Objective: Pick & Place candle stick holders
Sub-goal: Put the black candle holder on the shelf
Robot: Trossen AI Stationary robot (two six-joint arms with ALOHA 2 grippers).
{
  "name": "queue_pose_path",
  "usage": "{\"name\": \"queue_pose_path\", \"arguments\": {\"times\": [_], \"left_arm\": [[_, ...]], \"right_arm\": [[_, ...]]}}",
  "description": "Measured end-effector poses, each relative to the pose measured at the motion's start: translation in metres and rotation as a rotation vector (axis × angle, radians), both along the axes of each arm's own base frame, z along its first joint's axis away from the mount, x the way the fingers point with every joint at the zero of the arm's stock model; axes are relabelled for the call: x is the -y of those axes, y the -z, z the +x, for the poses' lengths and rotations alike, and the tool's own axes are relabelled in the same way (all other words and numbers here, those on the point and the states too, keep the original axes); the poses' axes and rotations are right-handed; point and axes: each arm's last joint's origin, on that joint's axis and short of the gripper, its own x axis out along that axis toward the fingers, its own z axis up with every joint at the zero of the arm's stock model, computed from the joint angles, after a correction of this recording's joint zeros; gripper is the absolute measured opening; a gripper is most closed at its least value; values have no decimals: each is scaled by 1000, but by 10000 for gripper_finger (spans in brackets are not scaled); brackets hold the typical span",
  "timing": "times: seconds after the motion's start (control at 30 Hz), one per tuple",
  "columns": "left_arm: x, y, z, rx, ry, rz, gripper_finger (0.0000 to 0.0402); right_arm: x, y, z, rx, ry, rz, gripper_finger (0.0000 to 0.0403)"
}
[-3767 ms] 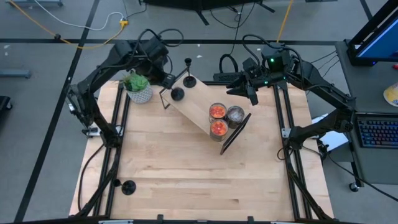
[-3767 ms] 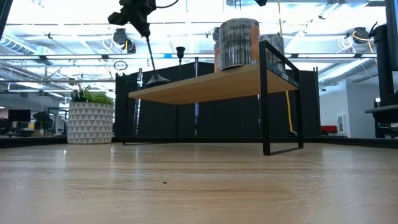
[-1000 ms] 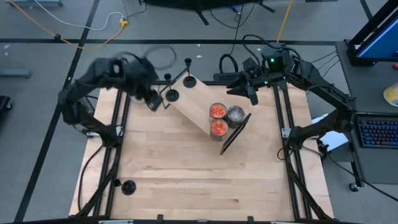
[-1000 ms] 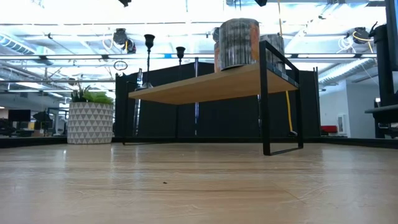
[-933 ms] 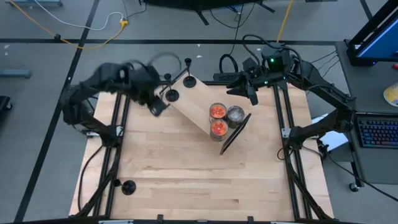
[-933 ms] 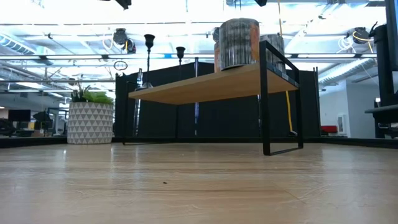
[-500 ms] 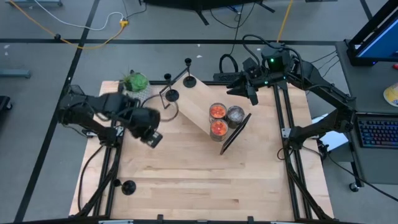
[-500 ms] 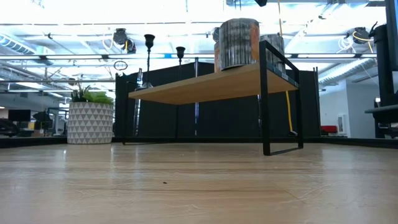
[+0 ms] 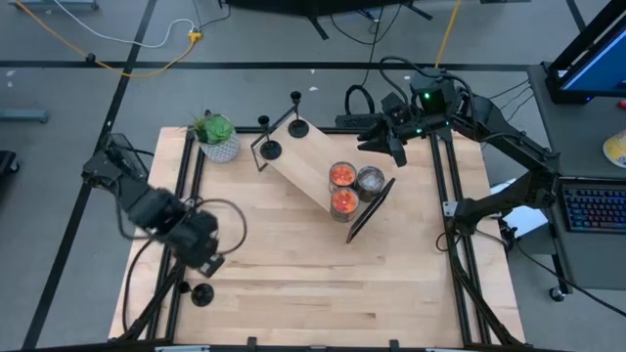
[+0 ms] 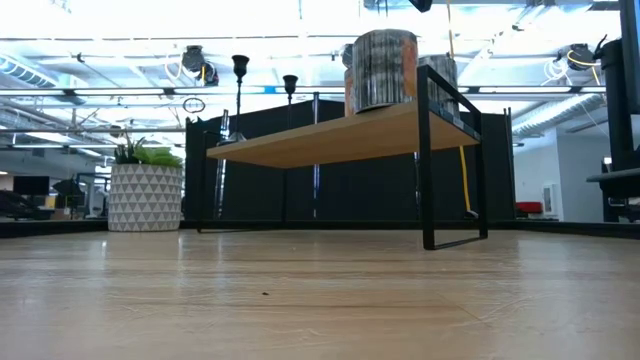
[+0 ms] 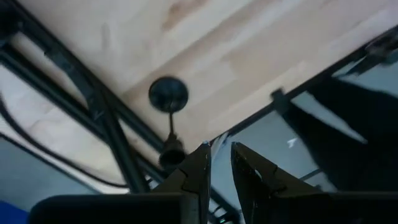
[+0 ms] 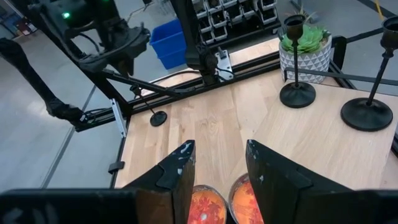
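My left pincer point(image 9: 203, 256) hangs over the near left part of the wooden surface point(image 9: 313, 264), its fingers point(image 11: 198, 171) nearly closed with only a thin gap and nothing between them. Just beyond it, close to the near left edge beside the black frame rail, one candle holder point(image 9: 201, 293) stands upright on its round base, stem pointing straight up; from my left wrist its base point(image 11: 168, 94) sits on the wood and its cup shows nearer me. Two more holders stand upright on the raised shelf point(image 9: 313, 161) at the far end, one point(image 9: 271, 149) near the shelf's left corner, the other point(image 9: 297, 125) beside it. A potted plant point(image 9: 217, 135) and three jars point(image 9: 343, 189) share that far area. The middle of the surface lies bare. My right pincer point(image 9: 389, 139) waits, released, over the far right edge.
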Motion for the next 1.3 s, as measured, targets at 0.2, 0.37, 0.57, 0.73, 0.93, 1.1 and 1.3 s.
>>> {"name": "queue_pose_path", "arguments": {"times": [0.2, 0.37, 0.57, 0.73, 0.93, 1.1, 1.3], "left_arm": [[28, 17, -23, -137, 19, 13, 67], [44, 33, -43, -247, 9, 58, 67], [52, 34, -54, -220, -23, 89, 67], [53, 29, -59, -102, -78, 89, 67], [53, 27, -62, -46, -100, 89, 67], [55, 27, -60, -6, -98, 82, 67], [55, 26, -59, 20, -102, 80, 67]], "right_arm": [[0, 0, 0, -2, 0, 1, 134], [0, 1, 0, -7, -1, 1, 134], [-1, -1, -3, 10, -33, -86, 134], [-7, 1, -17, 43, -8, -147, 134], [-20, 25, -49, 110, 95, -201, 134], [-35, 47, -79, 214, 112, -230, 134], [-45, 82, -107, 291, 249, -252, 134]]}}
